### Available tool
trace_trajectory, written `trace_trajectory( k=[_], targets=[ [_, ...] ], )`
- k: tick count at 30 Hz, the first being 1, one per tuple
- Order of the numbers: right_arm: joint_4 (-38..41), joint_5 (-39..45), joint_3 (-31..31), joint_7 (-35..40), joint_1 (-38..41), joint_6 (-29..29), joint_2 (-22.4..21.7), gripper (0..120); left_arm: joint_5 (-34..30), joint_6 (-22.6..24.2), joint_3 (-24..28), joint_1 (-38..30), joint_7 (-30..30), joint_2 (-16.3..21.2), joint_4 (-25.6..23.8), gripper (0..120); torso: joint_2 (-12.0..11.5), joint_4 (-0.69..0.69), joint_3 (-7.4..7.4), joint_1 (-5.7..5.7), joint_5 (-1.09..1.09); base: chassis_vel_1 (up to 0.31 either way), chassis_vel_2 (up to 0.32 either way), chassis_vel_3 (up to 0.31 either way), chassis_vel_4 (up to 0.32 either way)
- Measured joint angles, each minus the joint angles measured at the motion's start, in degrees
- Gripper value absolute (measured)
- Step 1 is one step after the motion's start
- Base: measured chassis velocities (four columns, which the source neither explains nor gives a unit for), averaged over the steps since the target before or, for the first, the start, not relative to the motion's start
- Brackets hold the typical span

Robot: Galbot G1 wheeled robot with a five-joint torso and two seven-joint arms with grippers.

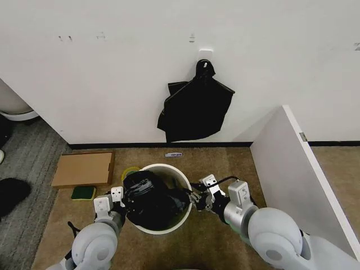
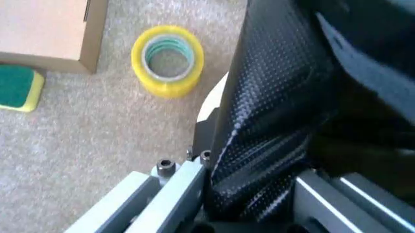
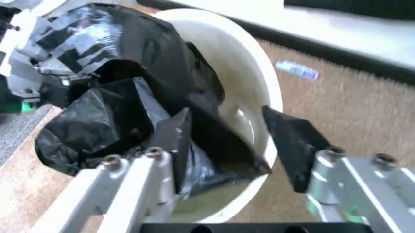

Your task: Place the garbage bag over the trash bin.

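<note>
The trash bin is a round cream-white bucket standing on the brown carpet in front of me. The garbage bag, glossy black and wrinkled, is bunched inside it and rises over the left part of the rim. My left gripper is at that left rim; in the left wrist view the garbage bag fills the gap between its fingers. My right gripper is at the right rim, open. In the right wrist view its black pads straddle the trash bin wall and a fold of the garbage bag.
A flat black bundle hangs from a wall hook behind the bin. A cardboard piece, a green sponge and a yellow tape roll lie to the left. A white panel stands close on the right.
</note>
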Motion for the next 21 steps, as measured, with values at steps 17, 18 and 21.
trace_trajectory(
  k=[17, 18, 21],
  targets=[
    [-5.01, -29.45, -4.85, -21.94, 7.85, 13.44, -2.92, 100, 2.74, 0.11, 5.14, -6.71, 5.84, 3.24, -0.32, 0, 0.00, 0.00, 0.01, 0.00, 0.00, 0.000, 0.000, 0.000, 0.000],
    [-5.69, -32.10, -6.01, -23.19, 8.81, 14.26, -2.90, 100, 3.03, 0.29, 5.32, -7.08, 6.04, 3.25, -0.32, 0, 0.00, 0.00, 0.01, 0.00, 0.00, 0.000, 0.000, 0.000, 0.000],
    [-6.68, -35.52, -8.12, -24.85, 10.59, 15.27, -2.88, 100, 3.50, 0.54, 5.55, -7.57, 6.37, 3.23, -0.32, 0, 0.00, -0.01, 0.01, 0.00, 0.00, 0.000, 0.000, 0.000, 0.000]
  ],
)
